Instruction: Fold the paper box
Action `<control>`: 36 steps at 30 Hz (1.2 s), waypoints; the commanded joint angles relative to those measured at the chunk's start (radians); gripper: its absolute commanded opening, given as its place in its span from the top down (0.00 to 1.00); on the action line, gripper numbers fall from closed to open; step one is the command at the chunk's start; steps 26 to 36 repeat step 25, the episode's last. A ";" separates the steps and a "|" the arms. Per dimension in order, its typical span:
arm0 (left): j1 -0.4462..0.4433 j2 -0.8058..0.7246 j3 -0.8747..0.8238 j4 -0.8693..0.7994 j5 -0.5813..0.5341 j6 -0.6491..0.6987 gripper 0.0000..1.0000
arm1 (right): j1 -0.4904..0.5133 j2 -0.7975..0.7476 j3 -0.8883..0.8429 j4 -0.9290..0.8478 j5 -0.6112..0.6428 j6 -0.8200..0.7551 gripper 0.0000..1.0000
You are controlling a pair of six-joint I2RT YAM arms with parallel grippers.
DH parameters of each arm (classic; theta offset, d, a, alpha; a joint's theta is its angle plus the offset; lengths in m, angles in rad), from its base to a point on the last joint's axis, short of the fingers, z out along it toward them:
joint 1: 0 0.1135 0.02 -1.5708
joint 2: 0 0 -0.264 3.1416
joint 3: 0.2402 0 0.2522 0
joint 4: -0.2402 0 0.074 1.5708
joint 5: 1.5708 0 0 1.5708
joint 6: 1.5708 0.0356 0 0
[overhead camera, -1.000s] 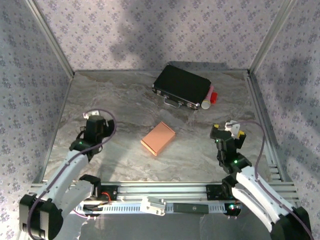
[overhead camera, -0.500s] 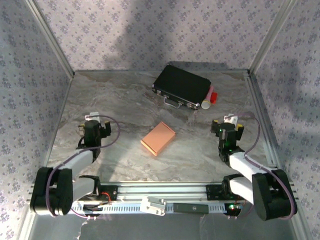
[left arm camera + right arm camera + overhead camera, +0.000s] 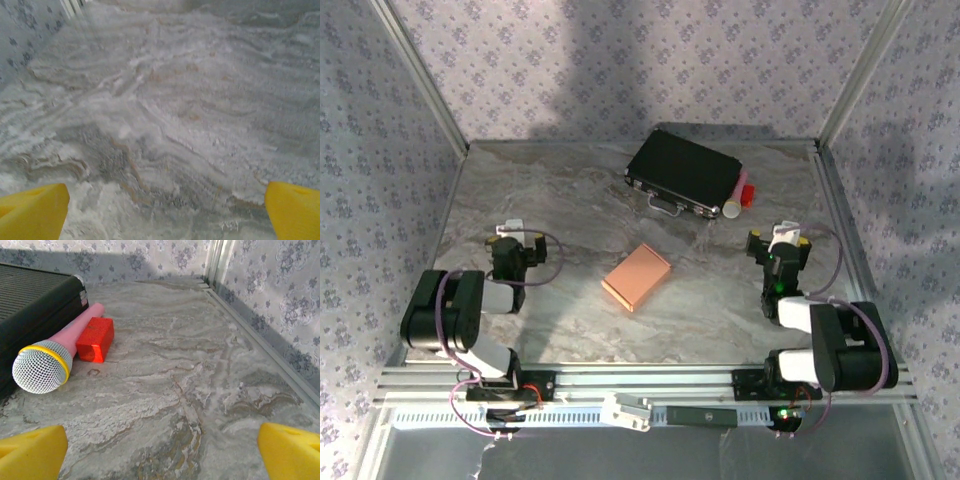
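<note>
This is a robot test booth in a lab: flowered wallpaper panels (image 3: 620, 60) set between aluminium posts (image 3: 420, 75), a marble-print tabletop (image 3: 570, 200), and a left arm (image 3: 445, 320) and right arm (image 3: 845, 345) bolted to a slotted rail (image 3: 650, 378).

Your top cam sits high behind the rail (image 3: 650, 382). It looks down and forward and takes in the whole table (image 3: 570, 200) up to the back wall (image 3: 620, 60). Your left wrist cam rides low, close over the marble, facing ahead, with the left wall (image 3: 25, 30) at its upper-left edge. Your right wrist cam is just as low, aimed at the far-right corner. It shares the case (image 3: 35, 295), mic (image 3: 42, 370) and red block (image 3: 96, 339) with the top view.
</note>
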 commanded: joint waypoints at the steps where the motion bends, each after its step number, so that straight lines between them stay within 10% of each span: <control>1: 0.025 0.004 0.039 0.090 0.046 -0.012 0.00 | -0.013 0.089 -0.024 0.174 -0.074 -0.044 0.01; 8: 0.044 -0.008 0.085 -0.026 -0.030 -0.069 0.00 | -0.047 0.185 0.178 -0.113 -0.158 -0.032 0.01; 36: 0.042 -0.008 0.087 -0.031 -0.031 -0.068 0.00 | -0.030 0.178 0.158 -0.071 -0.086 -0.034 0.01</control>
